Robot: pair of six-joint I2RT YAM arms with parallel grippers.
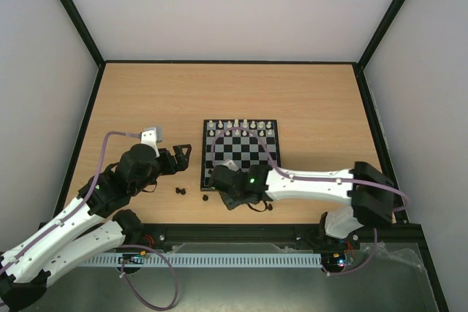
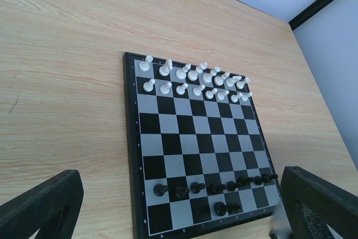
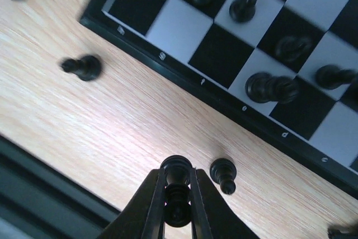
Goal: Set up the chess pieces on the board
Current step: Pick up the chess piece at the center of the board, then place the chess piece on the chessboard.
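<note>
From above, the board (image 1: 241,153) lies toward the near edge of the table (image 1: 146,100), about midway along it, with the white pieces (image 1: 241,124) lined up on its far side. The left gripper (image 1: 184,160) hangs just off the board's left edge, and the right gripper (image 1: 218,184) is down at the board's near-left corner, close to a few loose black pieces (image 1: 181,191) on the wood. The left wrist view shows that arm's fingers (image 2: 45,205) spread as wide as they go, holding nothing. Between them I see the board with two full white rows at the far side, a crowded row of black pawns (image 2: 215,186) and only a little in the back row. The right wrist view shows the right fingers pinched shut on a black piece (image 3: 177,169) out on the table, off the board's near edge. I can't tell if it has left the wood. My worry is the grip. The piece is tiny and caught near the fingertips, so it could twist or pop out on the lift. Another loose piece (image 3: 224,174) lies just beside the fingers and could get flicked away. Setting down behind those tightly packed pawns, a finger could topple one.
</note>
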